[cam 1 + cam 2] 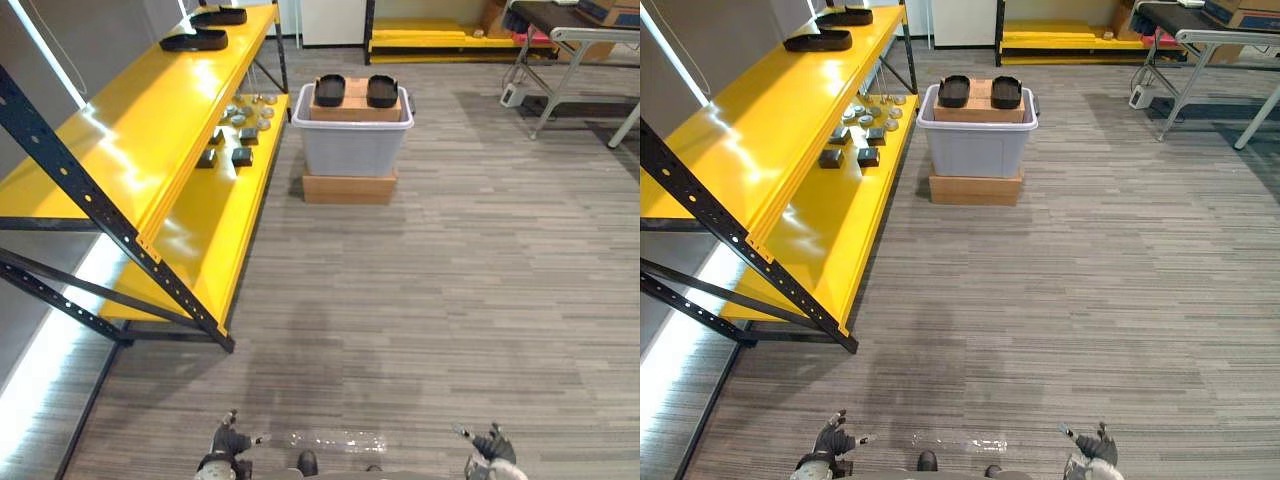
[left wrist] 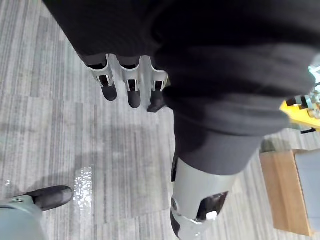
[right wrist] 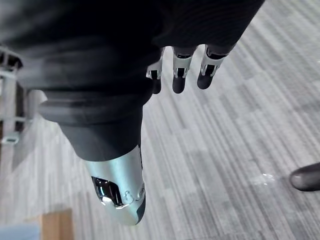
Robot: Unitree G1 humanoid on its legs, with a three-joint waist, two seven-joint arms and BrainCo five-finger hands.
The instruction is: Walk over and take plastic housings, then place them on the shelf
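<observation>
Two black plastic housings [image 1: 330,89] [image 1: 382,90] lie side by side on a cardboard box inside a grey bin [image 1: 352,145], far ahead of me on the floor. Two more black housings [image 1: 194,40] [image 1: 219,16] rest at the far end of the yellow shelf's top level [image 1: 120,140], on my left. My left hand [image 1: 226,443] and right hand [image 1: 489,449] hang low at the near edge, far from the bin. In the wrist views the left hand's fingers [image 2: 131,82] and the right hand's fingers [image 3: 181,67] hang relaxed over the carpet, holding nothing.
The grey bin stands on a flat cardboard box [image 1: 349,188]. Several small grey and dark parts [image 1: 238,130] lie on the lower yellow shelf level. A metal-legged table [image 1: 580,50] stands at the far right, and a low yellow rack [image 1: 440,35] runs along the back wall.
</observation>
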